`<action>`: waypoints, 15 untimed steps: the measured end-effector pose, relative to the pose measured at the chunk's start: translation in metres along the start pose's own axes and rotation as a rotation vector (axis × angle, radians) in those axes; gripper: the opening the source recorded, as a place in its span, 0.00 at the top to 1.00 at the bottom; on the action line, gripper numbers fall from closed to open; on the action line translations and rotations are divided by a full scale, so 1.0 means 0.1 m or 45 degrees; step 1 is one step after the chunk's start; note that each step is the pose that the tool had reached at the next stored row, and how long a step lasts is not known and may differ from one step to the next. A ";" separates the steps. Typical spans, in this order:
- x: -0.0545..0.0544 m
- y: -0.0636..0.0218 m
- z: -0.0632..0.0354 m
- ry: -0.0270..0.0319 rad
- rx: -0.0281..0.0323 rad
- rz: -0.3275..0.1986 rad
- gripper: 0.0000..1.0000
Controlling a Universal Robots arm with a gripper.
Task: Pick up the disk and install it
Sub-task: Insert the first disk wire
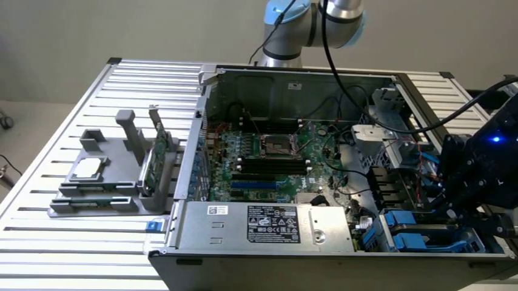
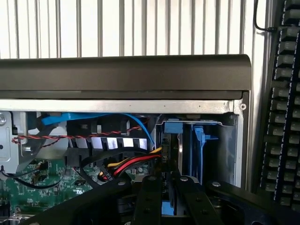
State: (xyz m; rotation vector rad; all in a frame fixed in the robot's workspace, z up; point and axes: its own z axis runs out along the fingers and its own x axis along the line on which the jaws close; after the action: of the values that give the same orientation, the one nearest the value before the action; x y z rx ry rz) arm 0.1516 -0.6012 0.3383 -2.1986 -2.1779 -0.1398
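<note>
The open computer case (image 1: pixel 324 182) lies on the slatted metal bench (image 1: pixel 48 242), filling the centre and right of the exterior view. Its green motherboard (image 1: pixel 275 157) shows at mid-frame, and a grey power supply with a white label (image 1: pixel 271 225) sits along the case's lower edge.

The robot arm's hand (image 1: pixel 474 209) is at the right edge of the exterior view, lowered over the drive bay at the case's lower right corner. In the wrist view the hand (image 2: pixel 171 201) occupies the bottom centre of the frame, its two black fingers (image 2: pixel 147 201) drawn close together with a strip of blue plastic visible between them. The disk (image 2: pixel 194 150), identified by its bright blue carrier rails, stands on edge in the bay at the centre right of the wrist view, directly ahead of the fingers. The fingers appear clamped on the black connector at the end of the cables. In the exterior view the blue rails of the disk (image 1: pixel 404 230) show in the bay at the lower right, partly covered by the hand.

Red, yellow and black cables (image 2: pixel 131 161) run beside the bay. A grey fixture (image 1: pixel 113 182) at the left of the exterior view carries a small silver chip (image 1: pixel 87 168) and an upright green card (image 1: pixel 159 151).
</note>
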 end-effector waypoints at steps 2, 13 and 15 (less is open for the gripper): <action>-0.01 0.003 -0.002 0.0002 0.0000 0.000 0.83; -0.01 0.001 -0.002 0.0027 -0.0001 0.000 0.83; -0.01 -0.003 -0.003 0.0030 -0.0002 0.000 0.83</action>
State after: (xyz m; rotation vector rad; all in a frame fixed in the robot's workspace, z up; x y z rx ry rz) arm 0.1512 -0.6026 0.3384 -2.1973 -2.1769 -0.1425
